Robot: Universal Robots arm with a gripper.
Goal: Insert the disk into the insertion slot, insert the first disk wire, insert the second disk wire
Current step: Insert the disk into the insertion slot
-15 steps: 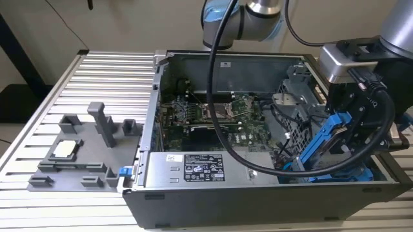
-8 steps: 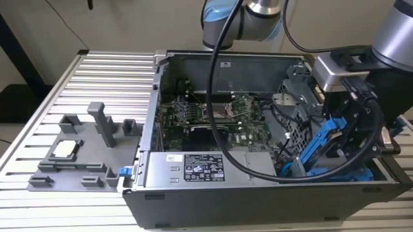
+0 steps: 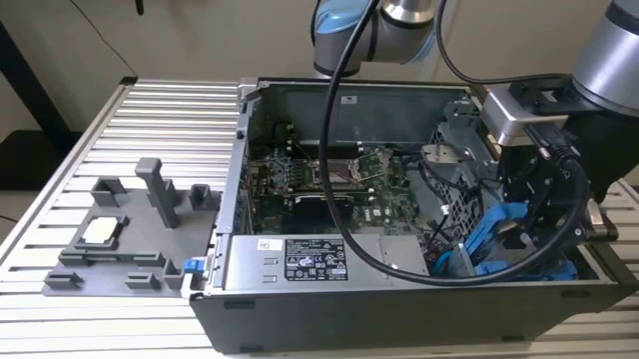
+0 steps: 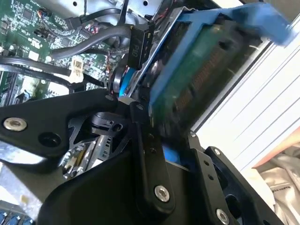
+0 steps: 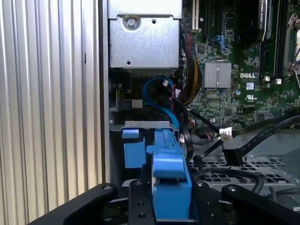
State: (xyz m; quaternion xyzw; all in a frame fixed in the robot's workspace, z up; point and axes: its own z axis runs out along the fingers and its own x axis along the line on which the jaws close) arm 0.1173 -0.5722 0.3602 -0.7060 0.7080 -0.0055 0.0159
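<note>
The pincer (image 5: 169,199) is closed on the disk (image 5: 171,180), its black fingers (image 5: 138,201) pressed against either side of the bright blue carrier frame. In the second wrist view the disk (image 4: 206,70) stands tilted, its green circuit side showing inside the blue frame. In the exterior view the pincer (image 3: 539,224) reaches down into the open computer case (image 3: 242,149) at the corner on the exterior view's right, holding the disk (image 3: 499,243) just beside the insertion slot (image 3: 462,213) (how far in, I cannot tell). Loose black cables (image 5: 262,133) lie over the motherboard (image 5: 234,70) near the slot. The case rests on a ribbed aluminium desk (image 3: 170,112).
</note>
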